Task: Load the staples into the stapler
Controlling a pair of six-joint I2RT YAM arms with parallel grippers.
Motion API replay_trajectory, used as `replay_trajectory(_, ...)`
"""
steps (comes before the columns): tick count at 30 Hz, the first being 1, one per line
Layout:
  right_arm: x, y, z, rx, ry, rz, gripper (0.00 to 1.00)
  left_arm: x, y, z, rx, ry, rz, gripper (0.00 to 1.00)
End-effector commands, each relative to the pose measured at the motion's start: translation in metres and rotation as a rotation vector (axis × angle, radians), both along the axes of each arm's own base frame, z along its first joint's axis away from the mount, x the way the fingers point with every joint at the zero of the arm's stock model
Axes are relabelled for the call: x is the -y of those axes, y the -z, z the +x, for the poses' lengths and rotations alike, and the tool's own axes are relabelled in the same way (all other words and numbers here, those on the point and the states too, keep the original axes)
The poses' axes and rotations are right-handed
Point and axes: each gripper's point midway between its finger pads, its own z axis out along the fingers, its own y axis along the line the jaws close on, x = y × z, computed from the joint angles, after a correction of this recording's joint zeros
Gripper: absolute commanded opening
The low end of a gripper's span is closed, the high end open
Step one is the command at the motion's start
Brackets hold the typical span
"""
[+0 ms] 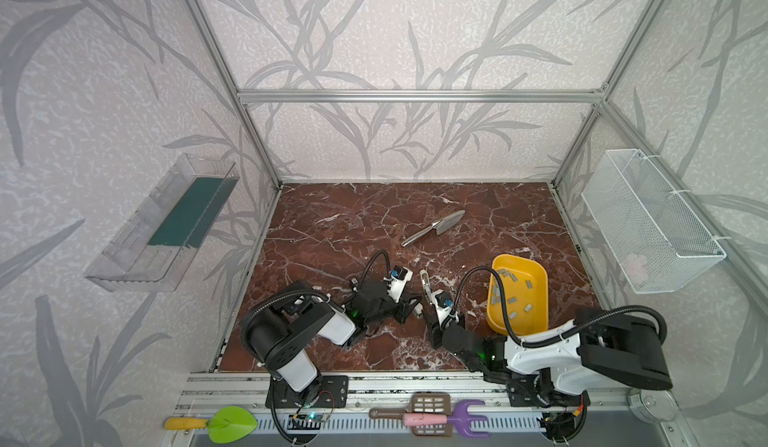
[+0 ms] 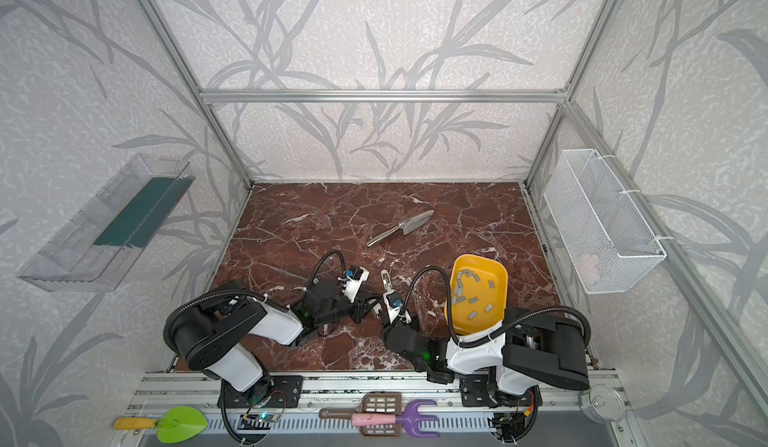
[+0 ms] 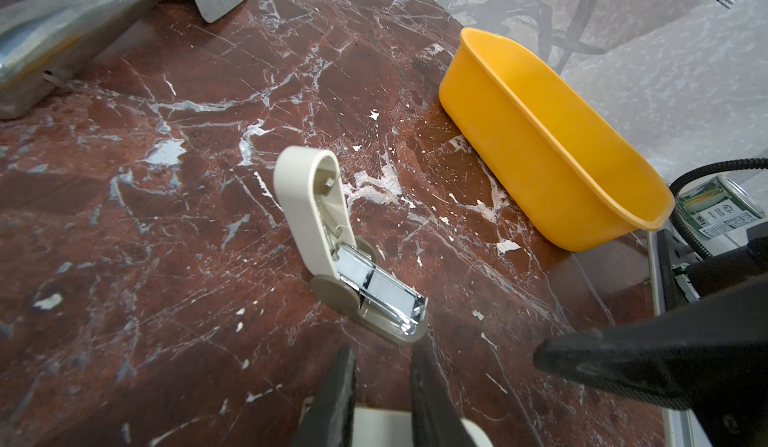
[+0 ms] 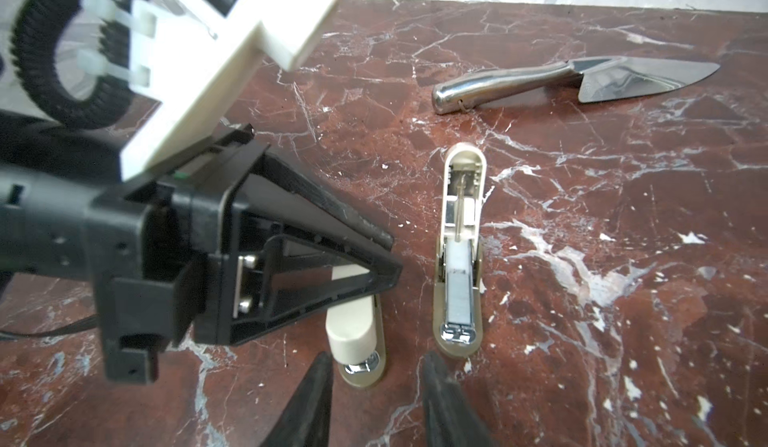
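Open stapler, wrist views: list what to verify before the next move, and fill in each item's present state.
1. Open stapler lid flipped up, channel exposed: ok.
2. Grey strip lying in that channel: ok.
3. Right gripper jaws apart and empty: ok.
4. Left gripper jaws closed on the closed stapler: no.
5. Closed stapler loaded inside: cannot tell.
6. Spare staples left in the yellow tray: ok.

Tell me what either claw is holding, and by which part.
Left claw is partly open, holding nothing. Right claw is open, holding nothing.
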Motion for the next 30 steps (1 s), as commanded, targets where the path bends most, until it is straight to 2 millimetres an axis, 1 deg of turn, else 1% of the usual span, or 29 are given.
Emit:
replay_trajectory(1, -0.003, -0.003, 0.003, 0.016, -0.006, -0.052, 0.35, 0.002, 0.003, 0.001, 0.003, 0.009, 0.02, 0.24)
replay_trajectory(5, -0.011, 0.003, 0.011, -0.008, -0.004, -0.058, 0.32, 0.005, 0.005, -0.002, -0.003, 0.028, 0.013, 0.23)
replay_trajectory(9, -0.016, 0.019, 0.021, -0.038, 0.005, -0.093, 0.29, 0.004, 0.005, -0.002, 0.004, 0.028, 0.011, 0.23)
replay_trajectory(13, -0.019, 0.035, 0.021, -0.065, 0.005, -0.119, 0.28, 0.005, 0.005, -0.003, -0.001, 0.034, 0.018, 0.22)
replay_trajectory(19, -0.009, 0.059, 0.018, -0.111, 0.034, -0.152, 0.23, 0.003, 0.008, -0.004, 0.003, 0.036, 0.028, 0.21)
replay_trajectory(20, -0.007, 0.061, 0.017, -0.114, 0.038, -0.15, 0.22, 0.003, 0.009, -0.004, 0.005, 0.038, 0.027, 0.21)
replay_trajectory(21, -0.002, 0.071, 0.016, -0.122, 0.045, -0.176, 0.22, 0.003, 0.009, -0.003, 0.008, 0.036, 0.028, 0.21)
replay_trajectory(23, 0.005, 0.081, 0.015, -0.132, 0.063, -0.197, 0.21, 0.004, 0.009, -0.003, 0.008, 0.037, 0.03, 0.21)
replay_trajectory(28, 0.016, 0.099, 0.011, -0.139, 0.09, -0.241, 0.21, 0.003, 0.006, -0.002, 0.014, 0.03, 0.025, 0.2)
replay_trajectory(30, 0.016, 0.101, 0.01, -0.14, 0.087, -0.232, 0.21, 0.003, 0.006, -0.002, 0.011, 0.027, 0.027, 0.2)
